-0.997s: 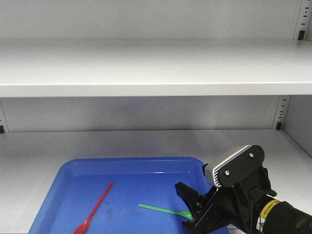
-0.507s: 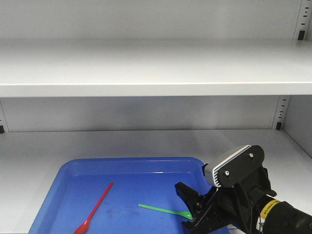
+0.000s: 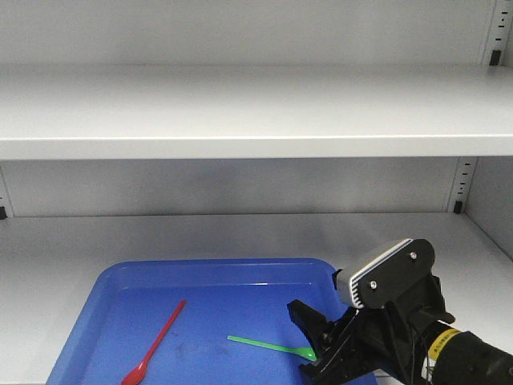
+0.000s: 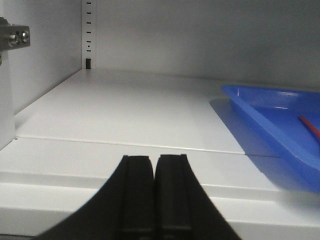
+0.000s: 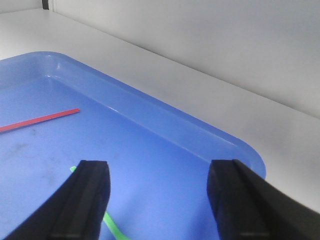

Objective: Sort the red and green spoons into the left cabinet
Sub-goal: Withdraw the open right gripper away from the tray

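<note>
Right hand hovered low with fingers spread over the blue tray, just above the green spoon; the red spoon lay apart. Left hand was clenched, empty.

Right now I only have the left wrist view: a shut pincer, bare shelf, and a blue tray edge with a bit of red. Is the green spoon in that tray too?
Observer: Yes. The green spoon lies flat in the blue tray, right of the red spoon.
Operator: Where is the right pincer?
Observer: The right pincer is open, its tips over the green spoon's bowl end in the front view.
Operator: Is it holding anything?
Observer: No. In the right wrist view the gap between its fingers shows only tray floor and the green handle.
Operator: Anything on the upper shelf?
Observer: The upper shelf shows nothing on it from the front.
</note>
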Robot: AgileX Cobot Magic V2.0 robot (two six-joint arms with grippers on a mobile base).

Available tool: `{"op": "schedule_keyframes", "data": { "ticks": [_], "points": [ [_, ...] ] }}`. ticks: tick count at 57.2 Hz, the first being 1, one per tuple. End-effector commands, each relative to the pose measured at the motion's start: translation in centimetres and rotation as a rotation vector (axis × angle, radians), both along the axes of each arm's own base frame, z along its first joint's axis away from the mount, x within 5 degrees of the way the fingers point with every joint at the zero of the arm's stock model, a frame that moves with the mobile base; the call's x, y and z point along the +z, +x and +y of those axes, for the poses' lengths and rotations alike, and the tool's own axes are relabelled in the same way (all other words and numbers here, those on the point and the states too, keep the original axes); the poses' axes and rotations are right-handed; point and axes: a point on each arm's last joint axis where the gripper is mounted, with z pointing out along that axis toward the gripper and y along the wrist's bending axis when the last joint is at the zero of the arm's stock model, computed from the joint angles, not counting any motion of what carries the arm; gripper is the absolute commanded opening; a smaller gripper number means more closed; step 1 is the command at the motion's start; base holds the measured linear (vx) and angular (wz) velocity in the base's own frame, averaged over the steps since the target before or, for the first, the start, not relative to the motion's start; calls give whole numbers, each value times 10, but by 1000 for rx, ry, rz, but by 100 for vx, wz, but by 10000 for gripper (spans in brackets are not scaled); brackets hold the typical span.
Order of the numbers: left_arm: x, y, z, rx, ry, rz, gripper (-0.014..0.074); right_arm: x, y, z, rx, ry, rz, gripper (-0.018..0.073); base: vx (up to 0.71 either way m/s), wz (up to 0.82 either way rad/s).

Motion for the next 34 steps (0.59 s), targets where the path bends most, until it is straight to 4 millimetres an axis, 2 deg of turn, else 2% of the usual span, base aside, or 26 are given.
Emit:
{"op": "schedule_keyframes", "data": {
  "ticks": [1,19,34],
  "points": [
    [7,0,1,9,-9,-72,-6,25,0,1,7,68,-118,487,0,0],
    [12,-7,0,-10,-11,-159,-6,25,0,1,7,68,-119,487,0,0],
    [12,-6,0,-15,-11,-147,-6,25,0,1,7,67,-118,487,0,0]
  ]
}}
